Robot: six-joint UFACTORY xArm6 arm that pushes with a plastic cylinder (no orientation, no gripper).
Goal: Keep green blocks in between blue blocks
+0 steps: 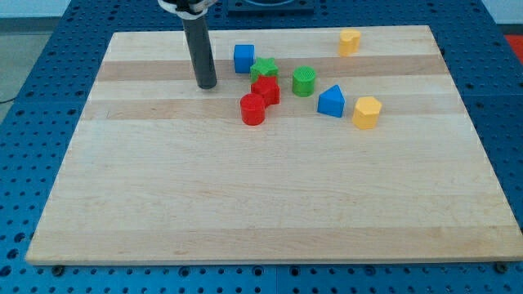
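The board (270,196) is pale wood with a smooth, matt finish, its planks showing as long bands of lighter and darker grain. Around it lies a blue metal-looking table (24,163) dotted with regular holes, faintly glossy. The rod ending in my tip (207,85) is dark and matt, with a soft sheen down its side; whether it is metal or plastic cannot be told. At three o'clock from my tip, the blue cube (243,58), green star block (264,69), green cylinder (304,80), blue triangular block (331,101), red blocks (260,100) and two yellow blocks (366,112) look like smooth, matt plastic.
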